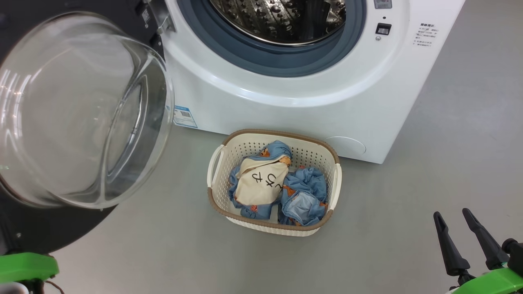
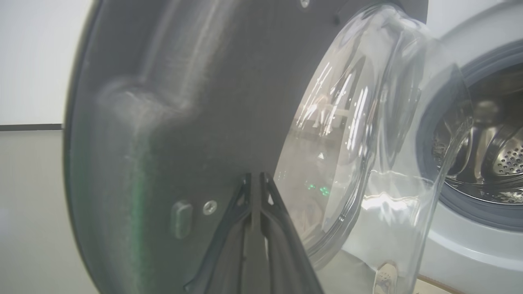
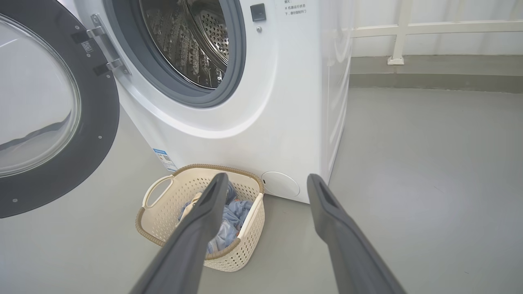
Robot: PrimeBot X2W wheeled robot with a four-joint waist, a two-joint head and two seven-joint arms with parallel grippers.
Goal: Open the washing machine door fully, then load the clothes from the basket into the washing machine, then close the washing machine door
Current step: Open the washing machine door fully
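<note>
The washing machine [image 1: 286, 110] stands with its steel drum [image 1: 282, 20] exposed. The washing machine door [image 1: 81, 110] hangs swung out to the left, its glass bowl facing me. In the left wrist view my left gripper [image 2: 256, 176] is shut, fingertips close against the door's [image 2: 163, 122] dark inner face beside the glass. The basket [image 1: 282, 133] sits on the floor before the machine, holding the clothes [image 1: 304, 196], light blue, with a cream cloth [image 1: 259, 183] on top. My right gripper [image 1: 453, 218] stands open at the lower right, apart from the basket [image 3: 163, 228]; its fingertips [image 3: 218, 181] hold nothing.
Grey floor [image 1: 449, 143] spreads to the right of the machine. A white railing and low wall [image 3: 429, 41] run behind it. A blue label [image 1: 184, 117] marks the machine's lower front near the door's hinge side.
</note>
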